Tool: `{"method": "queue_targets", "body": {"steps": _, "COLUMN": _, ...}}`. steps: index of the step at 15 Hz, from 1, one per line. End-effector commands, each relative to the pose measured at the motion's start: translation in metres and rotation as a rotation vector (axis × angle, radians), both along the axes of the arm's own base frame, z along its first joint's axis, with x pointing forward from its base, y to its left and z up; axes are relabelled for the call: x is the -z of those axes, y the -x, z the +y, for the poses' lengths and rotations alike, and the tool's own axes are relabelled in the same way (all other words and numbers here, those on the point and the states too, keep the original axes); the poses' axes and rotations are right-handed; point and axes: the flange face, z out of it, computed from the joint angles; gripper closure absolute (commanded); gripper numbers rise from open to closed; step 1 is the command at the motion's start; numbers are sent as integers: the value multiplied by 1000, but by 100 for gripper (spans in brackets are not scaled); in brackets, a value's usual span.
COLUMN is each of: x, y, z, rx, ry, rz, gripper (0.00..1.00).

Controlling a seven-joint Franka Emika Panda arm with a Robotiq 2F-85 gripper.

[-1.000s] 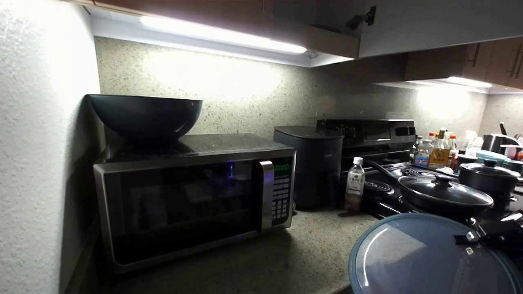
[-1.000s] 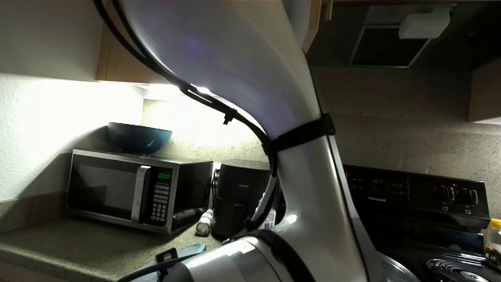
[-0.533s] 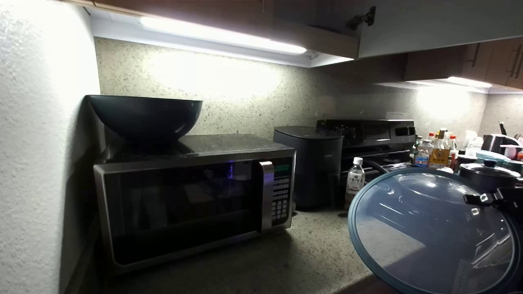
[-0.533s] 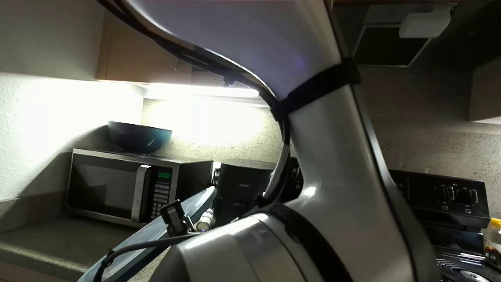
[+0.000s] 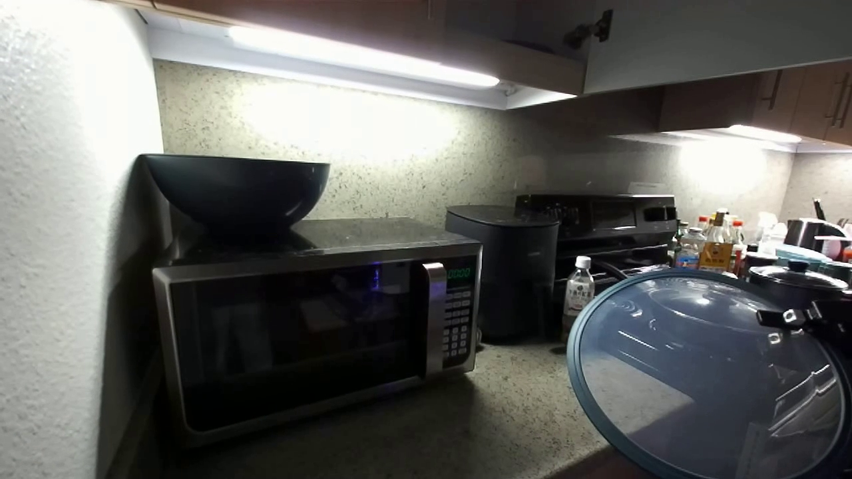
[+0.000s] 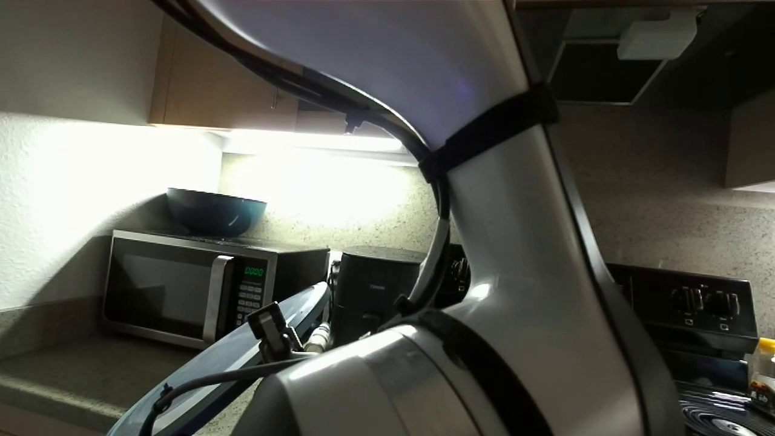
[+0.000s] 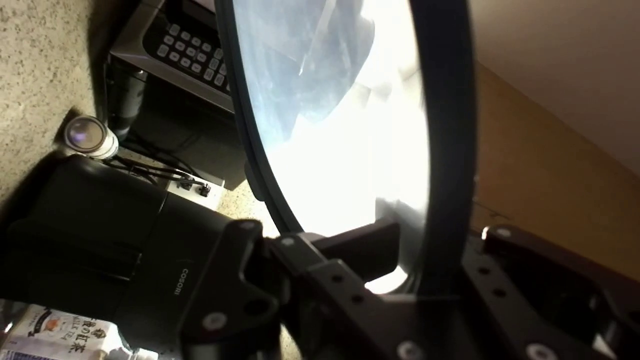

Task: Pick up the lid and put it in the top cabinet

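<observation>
Slanting across an exterior view, the lid (image 5: 699, 379) is clasped near its edge by black fingers (image 5: 772, 320), one laid over its face, and is held well below the top cabinet (image 5: 652, 46); it is round, see-through and bluish, bordered in blue-grey. In an exterior view, it is seen tilted, partly in front of the microwave (image 6: 163, 284). In the wrist view, its edge is pinched between the fingers of the gripper (image 7: 430, 245), brought together on it, and its middle is whitened by glare.
</observation>
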Motion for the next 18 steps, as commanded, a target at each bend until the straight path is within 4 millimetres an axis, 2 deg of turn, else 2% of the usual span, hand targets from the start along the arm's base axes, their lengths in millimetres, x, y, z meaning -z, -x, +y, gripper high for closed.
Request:
{"method": "queue_targets", "body": {"steps": 1, "x": -7, "y": -10, "z": 9, "rx": -24, "ry": 38, "rz": -33, "gripper": 100}}
{"method": "queue_targets", "body": {"steps": 5, "x": -21, "y": -29, "z": 28, "rx": -105, "ry": 102, "rz": -100, "gripper": 100}}
{"method": "queue_targets", "body": {"steps": 11, "x": -63, "y": -42, "z": 45, "rx": -195, "ry": 132, "rz": -252, "gripper": 100}}
{"method": "queue_targets", "body": {"steps": 12, "x": -61, "y": -40, "z": 43, "rx": -190, "ry": 110, "rz": -236, "gripper": 100}}
{"method": "queue_targets", "body": {"steps": 13, "x": -52, "y": -48, "z": 39, "rx": -180, "ry": 124, "rz": -211, "gripper": 100}}
{"method": "queue_targets", "body": {"steps": 17, "x": -51, "y": -48, "z": 40, "rx": -182, "ry": 125, "rz": -207, "gripper": 100}}
{"method": "queue_targets", "body": {"steps": 18, "x": -57, "y": -48, "z": 40, "rx": -159, "ry": 148, "rz": -244, "gripper": 100}}
